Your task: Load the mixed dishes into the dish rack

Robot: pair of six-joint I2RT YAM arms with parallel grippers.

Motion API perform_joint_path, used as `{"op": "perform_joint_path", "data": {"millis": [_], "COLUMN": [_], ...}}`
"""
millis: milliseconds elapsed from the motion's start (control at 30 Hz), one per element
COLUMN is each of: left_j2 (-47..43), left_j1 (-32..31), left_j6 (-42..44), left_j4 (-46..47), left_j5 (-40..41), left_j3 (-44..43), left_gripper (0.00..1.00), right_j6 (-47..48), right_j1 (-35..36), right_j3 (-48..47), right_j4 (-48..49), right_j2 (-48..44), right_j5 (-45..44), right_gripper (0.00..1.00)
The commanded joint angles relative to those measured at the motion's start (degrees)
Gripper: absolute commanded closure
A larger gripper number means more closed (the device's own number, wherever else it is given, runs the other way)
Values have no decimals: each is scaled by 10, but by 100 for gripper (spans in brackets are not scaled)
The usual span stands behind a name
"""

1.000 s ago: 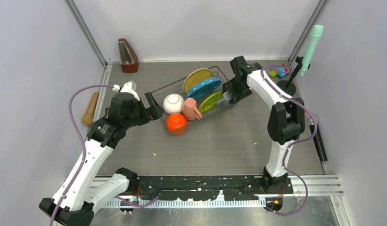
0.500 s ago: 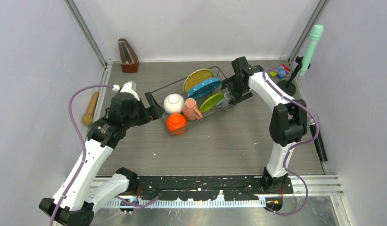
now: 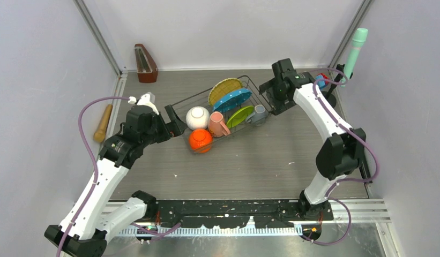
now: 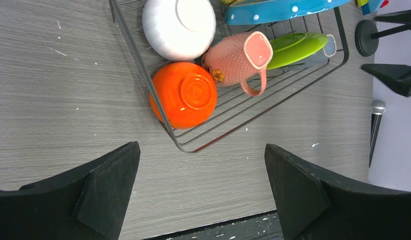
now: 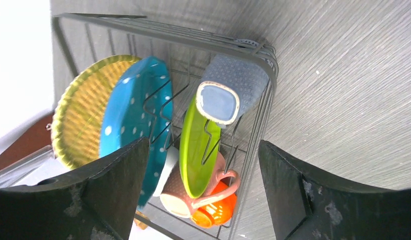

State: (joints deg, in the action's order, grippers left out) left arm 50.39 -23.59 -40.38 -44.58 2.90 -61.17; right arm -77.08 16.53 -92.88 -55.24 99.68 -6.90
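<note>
Right pincer (image 5: 203, 150) hangs wide open above the small grey-blue mug (image 5: 228, 95) lying in the dish rack (image 5: 163, 31); left pincer (image 4: 200, 147) gapes open near the orange bowl (image 4: 185, 100).

Top external: fixed high behind the near edge, facing down over the whole table (image 3: 250, 160). Left wrist: close above dish rack (image 4: 273, 105), near-left end. Right wrist: close above its right end. Rack common to all.
</note>
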Motion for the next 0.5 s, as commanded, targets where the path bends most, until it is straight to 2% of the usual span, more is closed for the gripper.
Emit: {"op": "perform_joint_path", "data": {"millis": [0, 133, 333, 467], "left_j2": [-9, -34, -85, -139], "left_j1": [2, 2, 2, 2], "left_j6": [21, 38, 83, 122], "left_j4": [15, 24, 75, 141], "left_j5": [7, 68, 156, 218], "left_j3": [3, 26, 102, 171], "left_gripper": [1, 1, 1, 1], "right_j6": [74, 213, 377, 481], "right_j1": [-5, -5, -6, -6], "right_j3": [-10, 67, 299, 461], "right_j4": [15, 104, 278, 402], "right_j2": [-83, -161, -317, -426], "right_j5": [-74, -155, -272, -295], "right_gripper": [14, 14, 13, 6]}}
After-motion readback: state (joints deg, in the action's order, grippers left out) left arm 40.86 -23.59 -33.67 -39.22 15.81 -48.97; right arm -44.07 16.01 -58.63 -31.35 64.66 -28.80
